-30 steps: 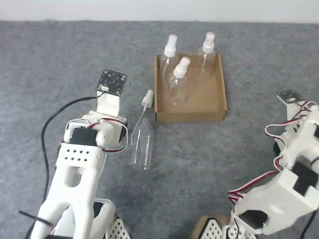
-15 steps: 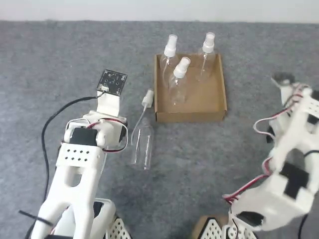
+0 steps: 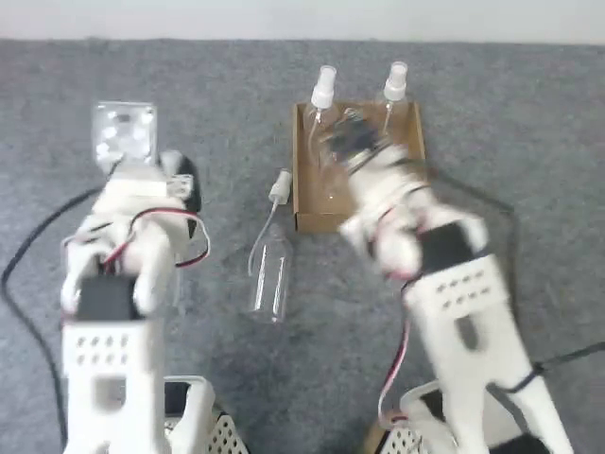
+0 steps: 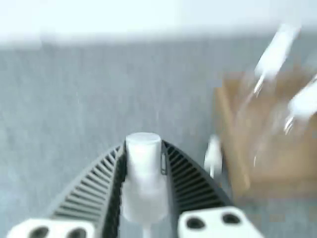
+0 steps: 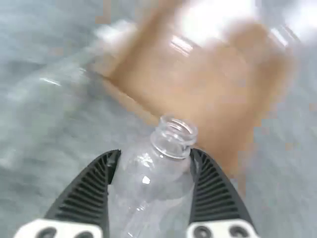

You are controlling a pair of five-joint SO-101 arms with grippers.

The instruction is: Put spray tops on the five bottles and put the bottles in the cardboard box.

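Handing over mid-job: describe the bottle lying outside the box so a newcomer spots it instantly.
Find the cardboard box at the far middle of the grey mat. Just off its left wall lies a clear bottle, its white spray head toward the far edge. Unlike the bottles in the box, it lies flat on the mat.

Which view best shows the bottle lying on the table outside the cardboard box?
The high view: the lying bottle shows whole, beside the cardboard box. The left wrist view catches just its white spray top next to the box; in the right wrist view I cannot make it out.
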